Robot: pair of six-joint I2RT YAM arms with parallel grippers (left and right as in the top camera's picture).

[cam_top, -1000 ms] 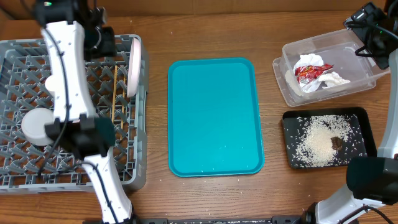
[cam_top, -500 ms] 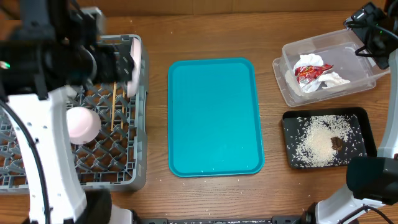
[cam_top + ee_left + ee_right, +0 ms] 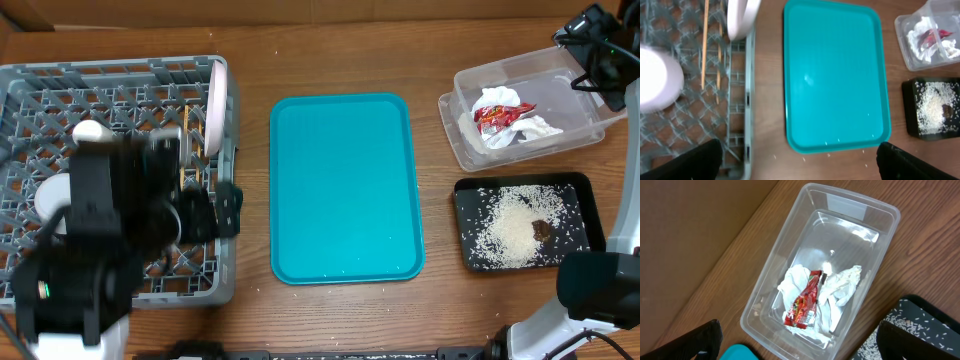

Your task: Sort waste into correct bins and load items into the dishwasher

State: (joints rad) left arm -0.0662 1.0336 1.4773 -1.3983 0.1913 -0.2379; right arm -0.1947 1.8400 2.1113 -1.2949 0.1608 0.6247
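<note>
Jaws: left gripper point(image 3: 800, 164) is spread wide with nothing between the fingers. In its wrist view the gap sits over bare table, just off the near edge of the teal tray point(image 3: 835, 75). Grey dish rack point(image 3: 747, 115) runs 9 to 11 o'clock from that gap, its near corner behind the left finger. In the rack:
- chopsticks point(image 3: 705, 45) lying on the grid
- white plate point(image 3: 742, 17) standing on edge at the wall beside the teal tray
- white rounded piece point(image 3: 655, 77), too blurred to call bowl or cup

Overhead, the left arm is a blur over the rack's near half.

Right gripper point(image 3: 800, 345) is also wide and empty. Black tray point(image 3: 915, 312) corner is at 4 o'clock, by its right finger, with rice point(image 3: 510, 235) and brown lump point(image 3: 541, 229) in it. Clear tub point(image 3: 840, 202) is at 12 o'clock from the gap, close by. Inside it, the red wrapper point(image 3: 805, 302) lies on the tissue point(image 3: 842, 282).
</note>
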